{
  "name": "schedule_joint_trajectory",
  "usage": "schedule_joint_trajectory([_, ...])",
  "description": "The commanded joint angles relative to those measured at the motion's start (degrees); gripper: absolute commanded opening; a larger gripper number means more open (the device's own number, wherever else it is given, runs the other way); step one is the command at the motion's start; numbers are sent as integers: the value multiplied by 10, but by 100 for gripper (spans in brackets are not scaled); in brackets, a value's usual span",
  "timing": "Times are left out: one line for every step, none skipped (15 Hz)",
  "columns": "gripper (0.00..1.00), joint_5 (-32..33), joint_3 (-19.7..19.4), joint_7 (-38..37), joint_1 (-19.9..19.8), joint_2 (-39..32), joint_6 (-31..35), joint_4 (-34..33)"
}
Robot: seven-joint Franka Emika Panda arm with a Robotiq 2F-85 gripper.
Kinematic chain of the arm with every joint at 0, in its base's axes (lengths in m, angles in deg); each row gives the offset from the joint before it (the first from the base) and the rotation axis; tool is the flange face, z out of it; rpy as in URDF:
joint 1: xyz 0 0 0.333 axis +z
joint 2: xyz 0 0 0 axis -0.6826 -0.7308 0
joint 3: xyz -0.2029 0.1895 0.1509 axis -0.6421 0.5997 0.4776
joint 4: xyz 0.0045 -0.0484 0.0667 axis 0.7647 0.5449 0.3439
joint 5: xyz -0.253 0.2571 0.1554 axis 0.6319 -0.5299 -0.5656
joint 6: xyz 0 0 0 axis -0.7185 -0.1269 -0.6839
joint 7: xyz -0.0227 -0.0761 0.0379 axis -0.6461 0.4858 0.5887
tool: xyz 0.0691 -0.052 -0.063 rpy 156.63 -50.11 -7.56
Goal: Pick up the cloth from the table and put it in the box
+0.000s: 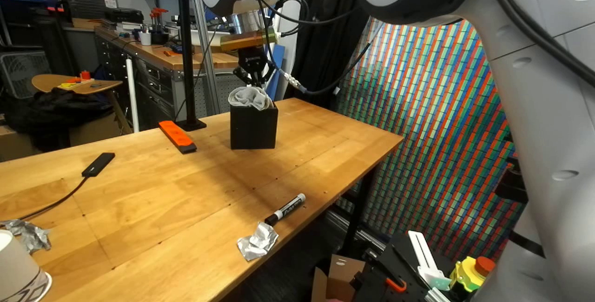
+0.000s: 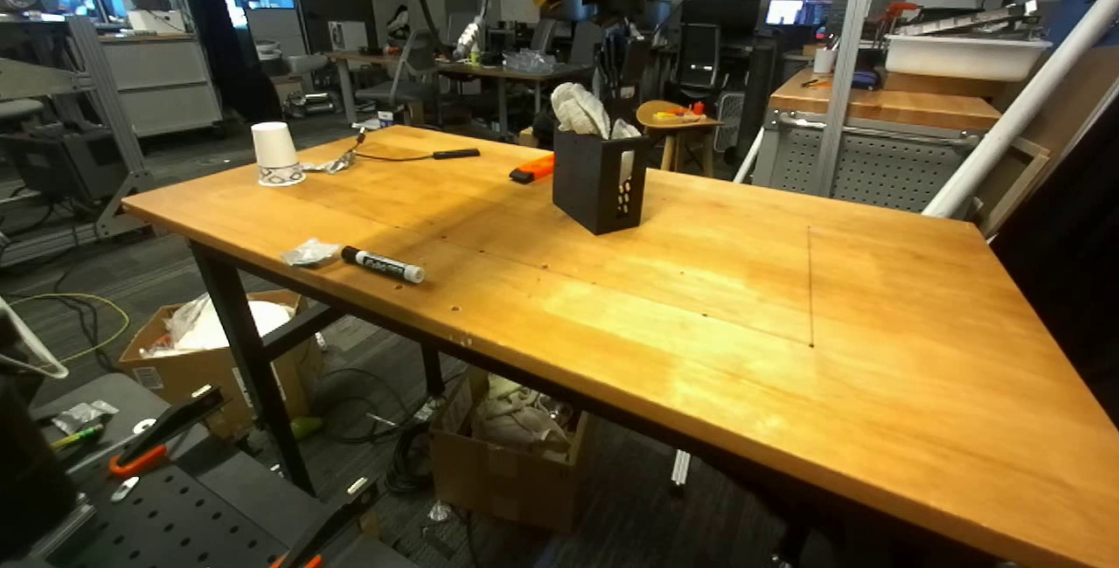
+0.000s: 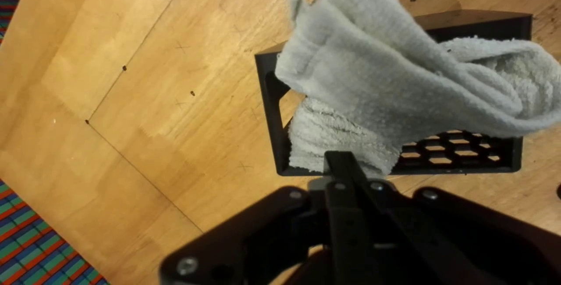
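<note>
Gripper (image 3: 341,158): pointing down above the box (image 1: 254,128), jaws pressing together; whether the tips are touching the cloth (image 3: 350,70) cannot be told.
Cloth, location: sitting in the mouth of the box, partly within the rim, partly bulging above it in both exterior views.
Cloth, appearance: showing white to pale grey, one face looking smooth and felted, another ribbed and fuzzy; folding loosely over itself, curling round at one end, a narrow strip running out of the top of the wrist view.
Box, condition: standing upright on the table (image 1: 325,128), black and matte, displaying honeycomb holes in one wall.
Obstruction: folds are covering much of the box's opening; the gripper is hiding a little of the cloth's lower edge in the wrist view.
Orange block (image 1: 175,135): lying flat near the foot of a black post (image 1: 185,60).
Marker (image 1: 286,209): lying near the table's edge, just beside crumpled foil (image 1: 258,241).
Paper cup (image 2: 275,148): standing mouth-down, just beside more foil (image 1: 30,236).
Black device (image 1: 98,164): lying well apart from the box, a cable running from it.
</note>
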Motion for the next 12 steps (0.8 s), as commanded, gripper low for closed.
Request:
schedule_joint_trajectory([4, -9, -6, -8, 1, 2, -17, -20])
schedule_joint_trajectory([6, -13, -6, -11, 0, 2, -26, -23])
schedule_joint_trajectory([5, -16, -5, -21, 2, 4, -33, -20])
schedule_joint_trajectory([6, -20, -5, -27, 1, 1, -47, -26])
schedule_joint_trajectory([5, -24, -5, -35, 0, -2, -60, -29])
schedule_joint_trajectory([5, -31, -2, -41, 0, -5, -67, -25])
schedule_joint_trajectory([4, -36, -1, -41, -2, -10, -78, -30])
schedule_joint_trajectory([4, -44, 1, -42, -5, -13, -79, -28])
schedule_joint_trajectory([4, -52, 3, -44, -5, -14, -74, -21])
schedule_joint_trajectory([4, -60, 4, -41, -8, -20, -70, -22])
schedule_joint_trajectory([5, -67, 5, -40, -11, -26, -62, -19])
schedule_joint_trajectory([5, -75, 5, -41, -12, -32, -57, -18])
